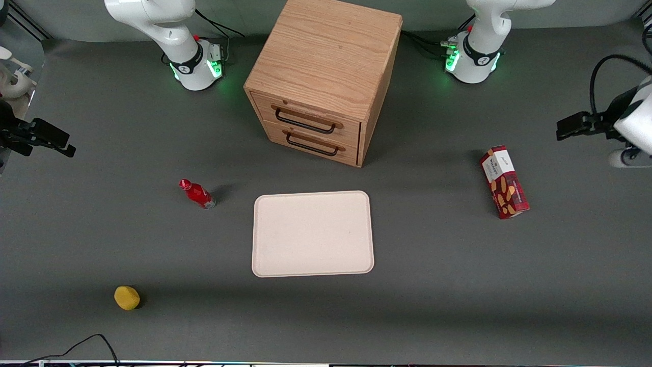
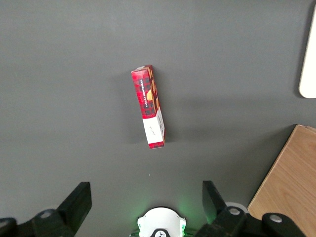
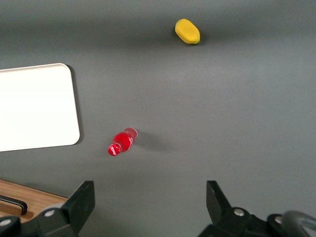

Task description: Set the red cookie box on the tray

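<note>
The red cookie box (image 1: 504, 182) lies flat on the dark table, well toward the working arm's end from the tray (image 1: 313, 233). It is a long plaid carton with a white end panel, and the wrist view shows it whole (image 2: 148, 106). The cream tray sits in front of the drawer cabinet, nearer the front camera, with nothing on it. My gripper (image 1: 565, 127) hangs high over the table, apart from the box and further toward the working arm's end. Its fingers (image 2: 79, 202) stand wide open with nothing between them.
A wooden two-drawer cabinet (image 1: 326, 76) stands at the table's middle, farther from the camera than the tray. A small red bottle (image 1: 197, 193) lies beside the tray toward the parked arm's end. A yellow lump (image 1: 127, 297) sits nearer the camera.
</note>
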Motion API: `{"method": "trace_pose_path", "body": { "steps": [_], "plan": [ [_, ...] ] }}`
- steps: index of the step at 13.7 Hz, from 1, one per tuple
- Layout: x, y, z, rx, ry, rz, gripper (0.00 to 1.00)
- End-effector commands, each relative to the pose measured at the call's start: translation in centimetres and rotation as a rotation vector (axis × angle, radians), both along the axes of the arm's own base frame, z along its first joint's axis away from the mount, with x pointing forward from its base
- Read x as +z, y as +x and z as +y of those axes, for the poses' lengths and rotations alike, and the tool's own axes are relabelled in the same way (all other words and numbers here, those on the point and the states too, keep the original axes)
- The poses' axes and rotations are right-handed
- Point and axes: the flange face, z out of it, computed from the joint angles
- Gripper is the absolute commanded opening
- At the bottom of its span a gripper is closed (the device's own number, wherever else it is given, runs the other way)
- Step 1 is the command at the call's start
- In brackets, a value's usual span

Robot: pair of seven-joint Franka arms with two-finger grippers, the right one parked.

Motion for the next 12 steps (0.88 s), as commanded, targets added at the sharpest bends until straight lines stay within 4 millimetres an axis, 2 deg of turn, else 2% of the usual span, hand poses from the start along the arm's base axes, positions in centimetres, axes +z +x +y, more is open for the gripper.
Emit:
{"method": "trace_pose_path", "body": {
  "steps": [1, 2, 4, 5, 7, 10, 12],
  "plan": [
    [-3.9, -0.2, 0.5, -0.009, 0.006, 0.024, 1.00],
    [-5.8, -0.3, 0.6, -0.010, 0.008, 0.028, 1.00],
    [-11.1, -0.6, 2.9, 0.023, 0.015, 0.018, 1.00],
    [-13.8, -0.8, 3.3, 0.027, 0.014, 0.003, 1.00],
    [-18.6, -2.3, 4.9, 0.049, 0.008, -0.052, 1.00],
    [-23.9, -4.6, 5.2, 0.078, -0.020, -0.129, 1.00],
    [-26.4, -5.5, 5.2, 0.130, -0.058, -0.154, 1.00]
  ]
}}
